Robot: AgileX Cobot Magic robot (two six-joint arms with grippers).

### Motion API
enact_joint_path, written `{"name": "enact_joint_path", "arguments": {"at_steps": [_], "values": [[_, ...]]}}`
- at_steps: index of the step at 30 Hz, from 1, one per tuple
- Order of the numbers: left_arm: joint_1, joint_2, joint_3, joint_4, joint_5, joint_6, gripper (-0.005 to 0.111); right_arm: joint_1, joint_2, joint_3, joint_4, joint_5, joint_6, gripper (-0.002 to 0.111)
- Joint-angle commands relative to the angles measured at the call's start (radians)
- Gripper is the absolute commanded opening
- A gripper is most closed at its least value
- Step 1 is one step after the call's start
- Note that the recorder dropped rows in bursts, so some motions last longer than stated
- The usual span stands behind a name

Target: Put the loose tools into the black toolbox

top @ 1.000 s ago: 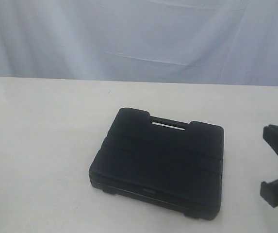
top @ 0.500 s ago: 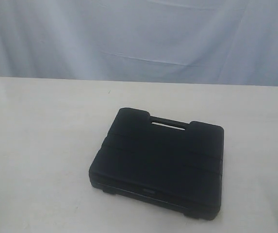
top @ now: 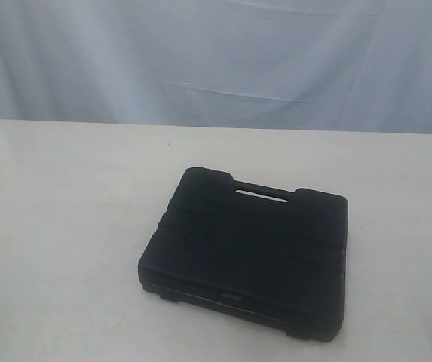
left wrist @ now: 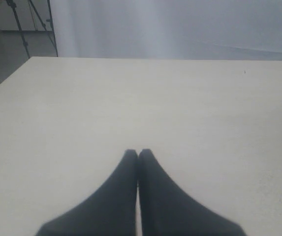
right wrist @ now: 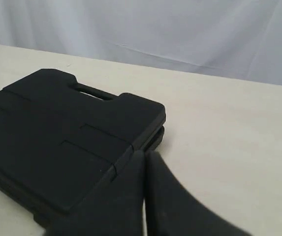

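Observation:
The black toolbox (top: 244, 252) lies closed and flat on the white table, its slot handle (top: 261, 193) toward the back; it shows again in the right wrist view as the toolbox (right wrist: 57, 147). No loose tool is in sight: tape roll, pliers, tape measure and utility knife are all out of view. Neither arm appears in the exterior view. My left gripper (left wrist: 138, 152) is shut with nothing in it, over bare table away from the case. My right gripper (right wrist: 145, 153) is shut and empty, just off the toolbox's near corner.
The white table (top: 65, 226) runs to a pale curtain (top: 216, 53) at the back. In the left wrist view a tripod leg (left wrist: 20, 27) stands beyond the table's far corner.
The right gripper, open at the exterior view's right edge a second ago, has drawn out of that view. The toolbox has not moved.

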Motion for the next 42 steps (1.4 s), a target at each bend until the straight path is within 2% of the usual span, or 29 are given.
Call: {"name": "enact_joint_path", "arguments": {"at_steps": [1,7,42], "values": [[-0.005,-0.001,0.003,0.0,-0.005,-0.006,0.0,-0.006,-0.02,0.004,0.01,0.074,-0.002,0.0],[-0.005,-0.001,0.003,0.0,-0.005,-0.006,0.0,-0.006,-0.02,0.004,0.007,0.095,-0.082,0.0],[-0.005,-0.001,0.003,0.0,-0.005,-0.006,0.0,-0.006,-0.02,0.004,0.01,0.095,-0.078,0.0]]}}
